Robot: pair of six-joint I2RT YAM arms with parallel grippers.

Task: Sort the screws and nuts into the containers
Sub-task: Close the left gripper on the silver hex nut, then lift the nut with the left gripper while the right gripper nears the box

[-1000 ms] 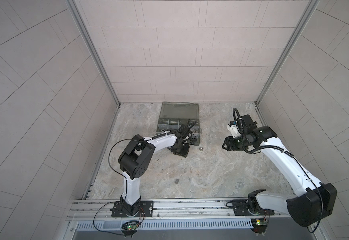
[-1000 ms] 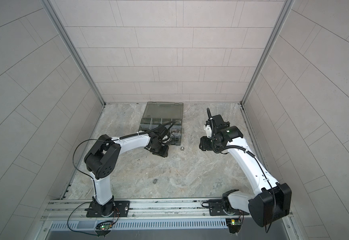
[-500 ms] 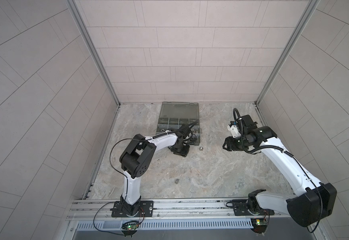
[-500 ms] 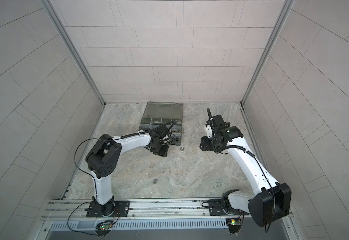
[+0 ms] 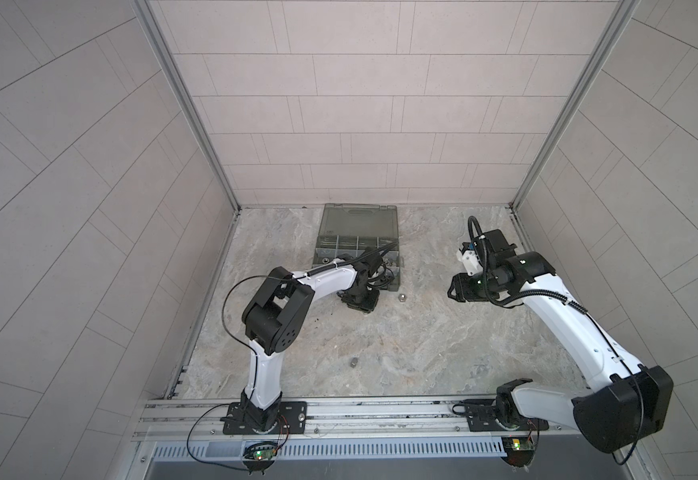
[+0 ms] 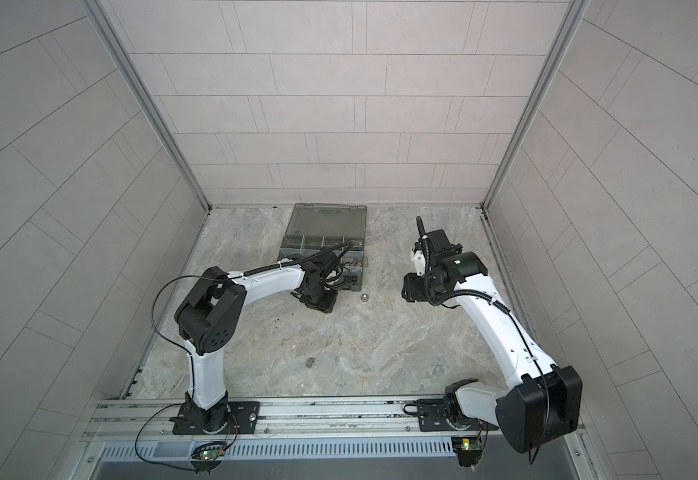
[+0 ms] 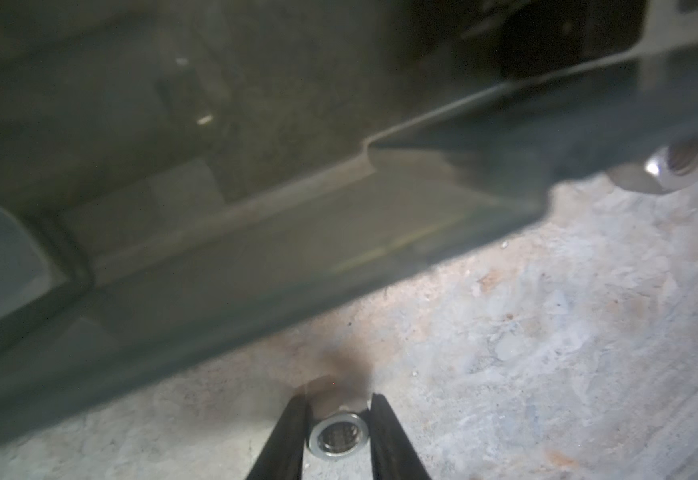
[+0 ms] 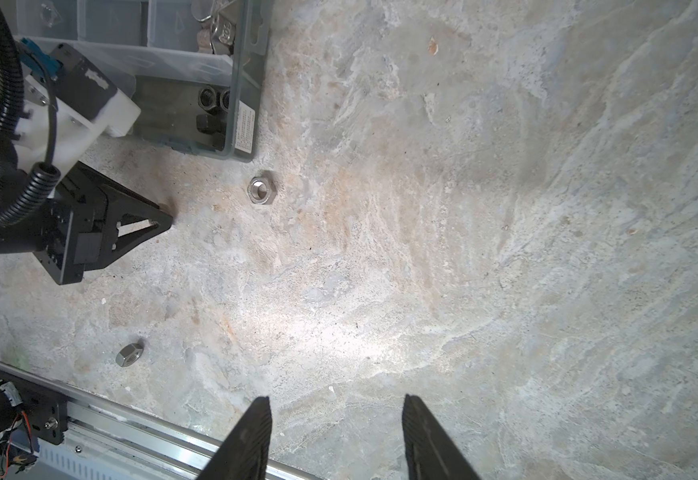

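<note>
Pale grey, marble-patterned tabletop (image 5: 422,345), seen from above in both top views; at the back, near the middle, a translucent grey-green organizer case (image 5: 339,243) resting directly on it, hinged lid (image 5: 360,220) open toward the rear wall; just beside the case's front right corner, not touching it, a silver hex nut (image 5: 401,296) lying flat, hole upward; well apart, nearer the front edge, a second silver hex nut (image 6: 310,363); close before the case's front wall, in the left wrist view, a third silver nut (image 7: 339,436), hole toward the camera; a few tiny dark specks (image 5: 316,321) toward the left.
</note>
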